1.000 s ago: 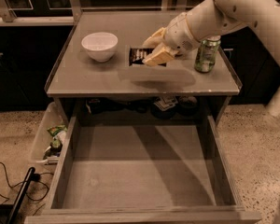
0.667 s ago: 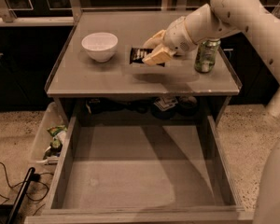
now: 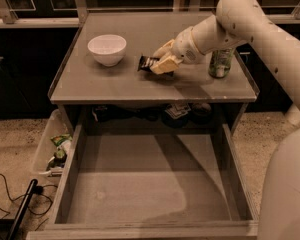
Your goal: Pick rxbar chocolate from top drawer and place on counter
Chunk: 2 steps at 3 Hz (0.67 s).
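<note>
The rxbar chocolate (image 3: 147, 63), a thin black wrapper with pale lettering, is held between the fingers of my gripper (image 3: 162, 62) just above the middle of the counter (image 3: 100, 84). The gripper is shut on its right end, and both ends of the bar show. The top drawer (image 3: 150, 184) stands pulled out below the counter, and its flat bottom is bare.
A white bowl (image 3: 107, 49) sits on the counter's left half. A green soda can (image 3: 220, 64) stands at the right, behind my arm. A white plastic bin of packets (image 3: 52, 151) is on the floor left of the drawer. Black cables (image 3: 10, 204) lie at the lower left.
The gripper with the bar has shifted slightly to the left over the counter; the arm's upper part has swung closer into view at the right.
</note>
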Each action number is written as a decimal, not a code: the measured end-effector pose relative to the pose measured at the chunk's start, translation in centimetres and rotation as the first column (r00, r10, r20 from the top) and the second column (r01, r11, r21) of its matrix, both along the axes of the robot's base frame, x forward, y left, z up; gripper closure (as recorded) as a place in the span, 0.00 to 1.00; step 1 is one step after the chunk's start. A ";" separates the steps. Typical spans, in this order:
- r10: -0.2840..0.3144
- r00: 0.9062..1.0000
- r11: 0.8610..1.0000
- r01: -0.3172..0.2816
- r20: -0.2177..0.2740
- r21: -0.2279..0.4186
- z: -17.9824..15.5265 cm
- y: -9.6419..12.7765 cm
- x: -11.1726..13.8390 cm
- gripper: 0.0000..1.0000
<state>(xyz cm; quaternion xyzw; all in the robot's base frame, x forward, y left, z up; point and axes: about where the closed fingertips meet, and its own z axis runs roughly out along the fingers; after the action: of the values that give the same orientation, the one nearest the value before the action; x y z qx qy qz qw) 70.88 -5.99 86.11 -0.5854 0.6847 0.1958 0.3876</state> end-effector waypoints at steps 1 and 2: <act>-0.001 1.000 1.000 0.001 -0.002 0.001 0.0 0.0 0.0 0.74; -0.001 1.000 1.000 0.001 -0.002 0.001 0.0 0.0 0.0 0.51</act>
<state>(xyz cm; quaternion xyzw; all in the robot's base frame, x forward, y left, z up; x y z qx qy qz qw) 70.89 -5.95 86.07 -0.5845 0.6854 0.1966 0.3872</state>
